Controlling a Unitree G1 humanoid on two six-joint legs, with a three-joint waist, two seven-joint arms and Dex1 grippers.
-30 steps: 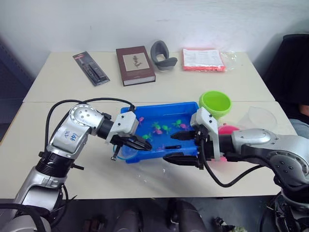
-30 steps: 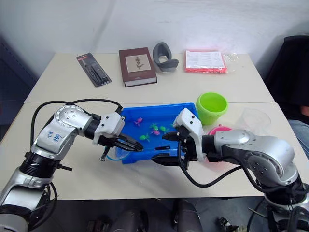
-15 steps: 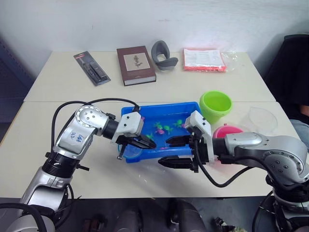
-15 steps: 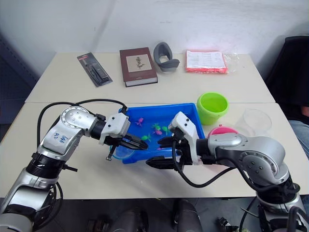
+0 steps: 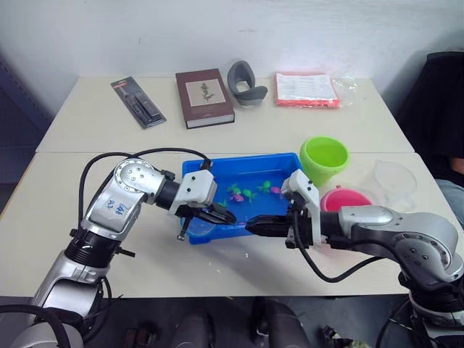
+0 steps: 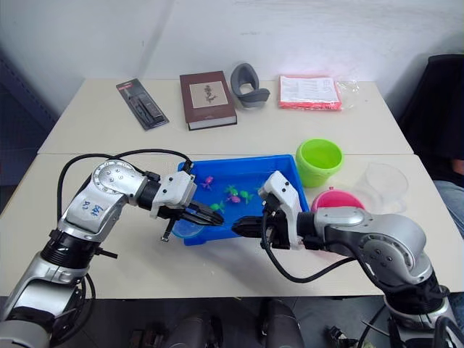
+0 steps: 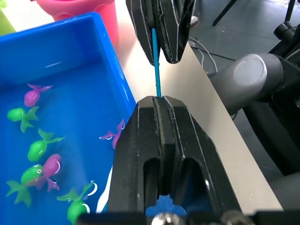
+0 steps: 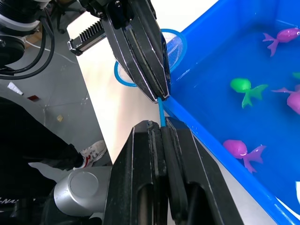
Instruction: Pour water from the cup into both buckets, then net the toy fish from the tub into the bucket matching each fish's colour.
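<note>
While the net [image 8: 149, 70] lies at the near edge of the blue tub [image 5: 217, 170], its thin blue handle is clamped at two nearby points. It is pinched by the left gripper [image 5: 226, 216] and the right gripper [image 5: 254, 228], whose fingertips nearly meet. Green and pink toy fish [image 7: 37, 147] are seen inside the tub.

my two tools [image 5: 225, 216] [image 5: 254, 228] are black. the tub [image 5: 217, 171] is bright blue — its fish [image 5: 248, 193] are green and magenta. one bucket [image 5: 323, 155] is lime, one bucket [image 5: 346, 199] pink — the counter [image 5: 87, 123] is beige.

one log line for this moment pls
phase: net handover | left gripper: shut on net handle | right gripper: shut on same handle | fish: in tub
</note>
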